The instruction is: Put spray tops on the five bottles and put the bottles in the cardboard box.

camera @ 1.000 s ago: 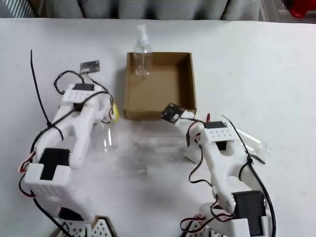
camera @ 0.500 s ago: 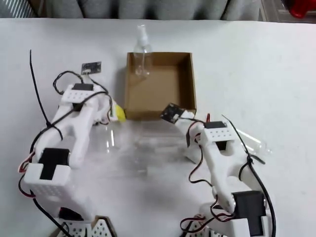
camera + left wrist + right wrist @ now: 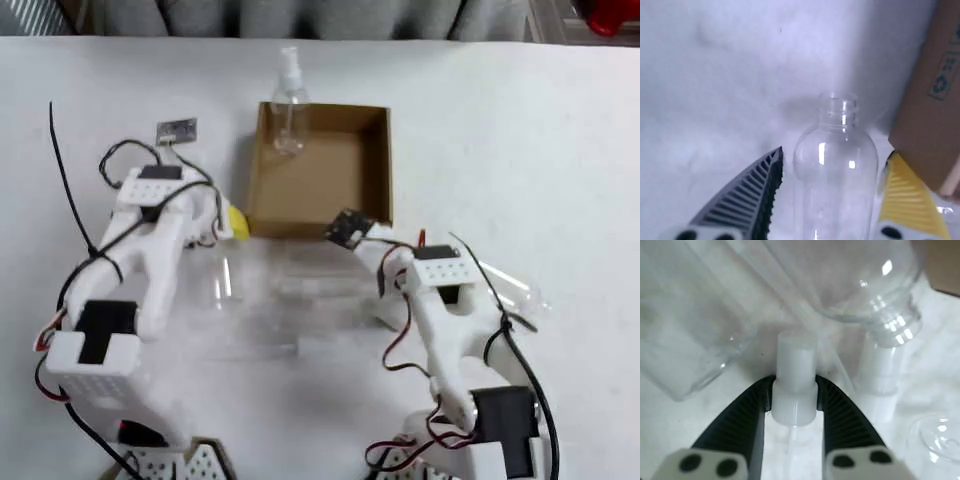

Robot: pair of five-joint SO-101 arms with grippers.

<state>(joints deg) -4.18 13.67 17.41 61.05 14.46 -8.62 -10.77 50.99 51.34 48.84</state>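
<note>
Right wrist view: right gripper (image 3: 795, 383) was clenched on a white plastic spray top (image 3: 795, 360), a smooth cylinder between black ribbed fingers (image 3: 747, 415). Clear glossy bottles (image 3: 705, 315) lay just beyond it, one with a threaded neck at 1 o'clock.

Left wrist view: left gripper (image 3: 836, 152) was released. Its black ribbed finger (image 3: 752, 200) and yellow finger (image 3: 902, 200) straddled an uncapped bottle (image 3: 835, 175), round-shouldered clear plastic with a threaded mouth, and small gaps showed on both sides. The matte brown cardboard box (image 3: 935, 100) stood just beside it.

High view gave the layout: transparent bottles lay on the white table (image 3: 520, 130) between the arms. At 12 o'clock the square box (image 3: 320, 170) held one upright capped bottle (image 3: 289, 110) at its 11 o'clock corner.
</note>
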